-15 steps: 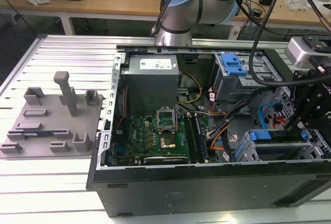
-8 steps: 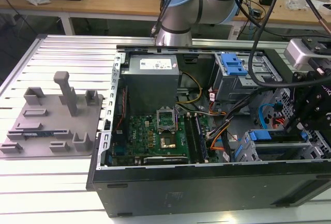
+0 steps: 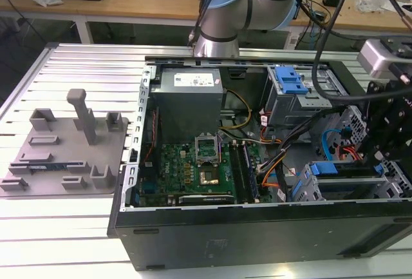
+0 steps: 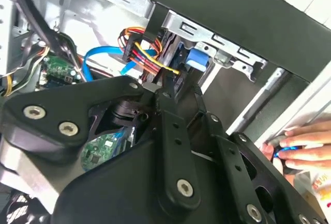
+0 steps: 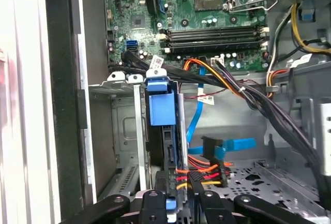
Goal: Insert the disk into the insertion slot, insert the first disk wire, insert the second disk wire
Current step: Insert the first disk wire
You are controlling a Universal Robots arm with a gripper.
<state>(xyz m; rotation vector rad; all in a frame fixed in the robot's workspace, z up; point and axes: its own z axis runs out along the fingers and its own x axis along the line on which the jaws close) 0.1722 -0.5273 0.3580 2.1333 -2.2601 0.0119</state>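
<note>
While the silver-and-blue robot arm (image 3: 222, 8) bends over an open black desktop computer case (image 3: 257, 240) on a slatted aluminium table (image 3: 64, 234), its black gripper (image 5: 177, 185) sits low at the end of the case on the exterior view's right. It is right at the low grey metal drive cage with perforated sides (image 5: 124, 131). The flat silver hard drive in its bright blue plastic carrier frame (image 5: 158, 107) is seated inside that cage, the carrier's blue tab level with the cage's flanged rim.

In the first wrist view the gripper is at the drive's end, where a bundle of red, orange and yellow wires with a black plug (image 5: 199, 175) meets it. From where I stand I cannot tell whether the gripper is clamped on that plug, on the drive, or on nothing. A flat blue cable with a black angled plug (image 5: 227, 144) lies just beside, over the perforated grey floor of the case; whether it is plugged in cannot be made out.

Beyond the cage lie the green motherboard (image 3: 193, 169), the grey power supply box (image 3: 190, 92) and a taller grey bay with a blue latch (image 3: 290, 86). In the second wrist view a person's hands are well beyond the case's outer edge. On the exterior view's left a grey plastic fixture plate (image 3: 64, 156) lies on the table, well apart from the case.
</note>
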